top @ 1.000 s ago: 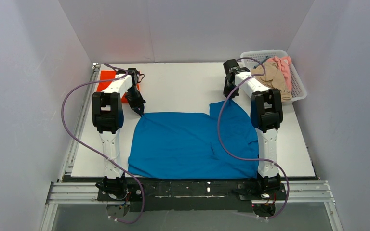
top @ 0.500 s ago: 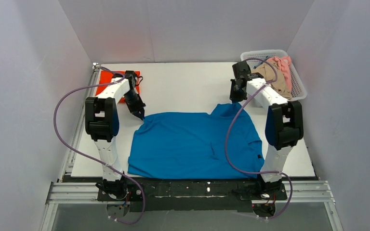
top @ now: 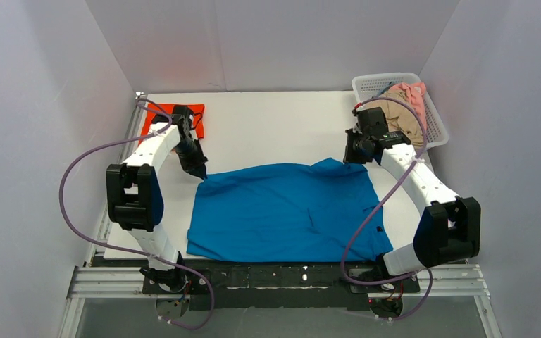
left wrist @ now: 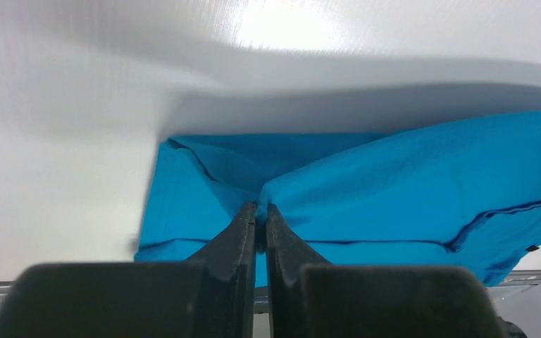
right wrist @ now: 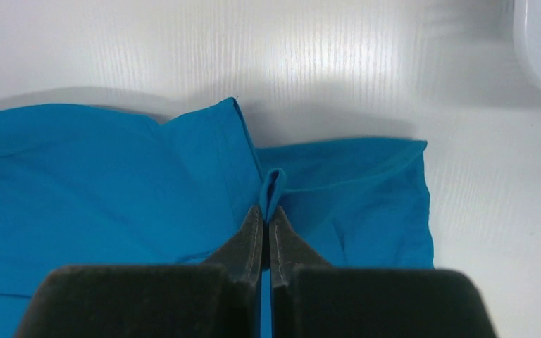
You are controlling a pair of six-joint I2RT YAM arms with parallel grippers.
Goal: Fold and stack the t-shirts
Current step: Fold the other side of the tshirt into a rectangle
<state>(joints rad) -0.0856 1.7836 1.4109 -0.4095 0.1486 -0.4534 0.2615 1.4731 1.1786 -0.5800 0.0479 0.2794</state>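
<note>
Both arms are on the blue t-shirt point(top: 285, 211) now, which lies spread across the near half of the table point(top: 275, 127), one side along the near edge and its far edge lifted at two corners. The left gripper point(left wrist: 260, 209) is clamped tight on a small pleat of blue cloth at the far left corner of the shirt, and the right gripper point(right wrist: 266, 211) is pinched just as narrow on a fold at the far right corner, beside a sleeve seam. Between the two pinches the fabric sags and ripples, so this looks like light, limp cloth that will drape, wrinkle and trail rather than hold any shape. Corners and seamed edges look the sensible places to take it, since the stitching gives the fingers something thicker to bite; a thin single layer could well slide out. Over at the far left corner of the table sits the orange-red shirt point(top: 194, 116), already folded small. At the far right corner the basket point(top: 433, 134) holds a beige shirt point(top: 401, 120) and a pink shirt point(top: 414, 91), bunched together and waiting.
</note>
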